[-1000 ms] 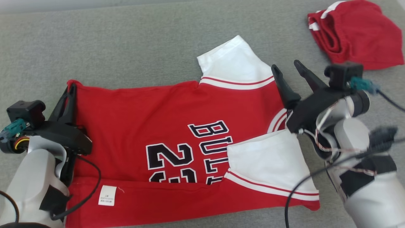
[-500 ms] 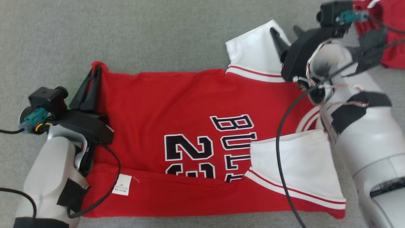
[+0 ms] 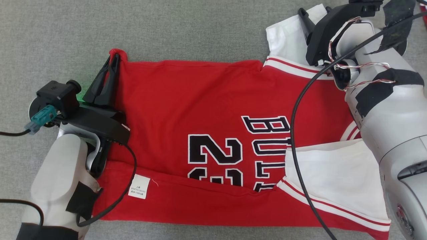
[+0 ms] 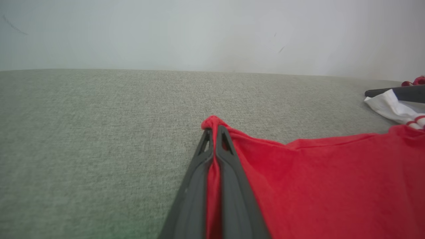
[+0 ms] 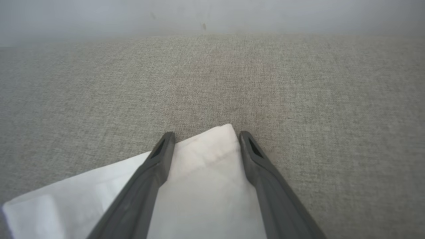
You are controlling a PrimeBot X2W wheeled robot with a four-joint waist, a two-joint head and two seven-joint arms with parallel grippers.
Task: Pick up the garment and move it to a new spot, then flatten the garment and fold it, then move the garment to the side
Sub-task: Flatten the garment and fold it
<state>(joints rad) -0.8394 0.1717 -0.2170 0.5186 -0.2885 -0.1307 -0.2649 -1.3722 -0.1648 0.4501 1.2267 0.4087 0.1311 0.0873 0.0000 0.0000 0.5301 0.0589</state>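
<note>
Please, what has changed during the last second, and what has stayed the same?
The right gripper, open, has moved from beside the collar of the jersey out over the far white sleeve; its fingers now straddle the sleeve's tip. The left gripper stays shut on the red hem corner. The jersey lies as before; only the head view shifted.

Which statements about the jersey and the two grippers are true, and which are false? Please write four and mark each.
1. The left gripper is shut on the jersey, at a red corner. True.
2. The right gripper is shut on the white sleeve. False: it is open over the sleeve.
3. The jersey lies on a wooden table. False: it lies on a grey fabric surface.
4. A white label shows on the jersey. True.
</note>
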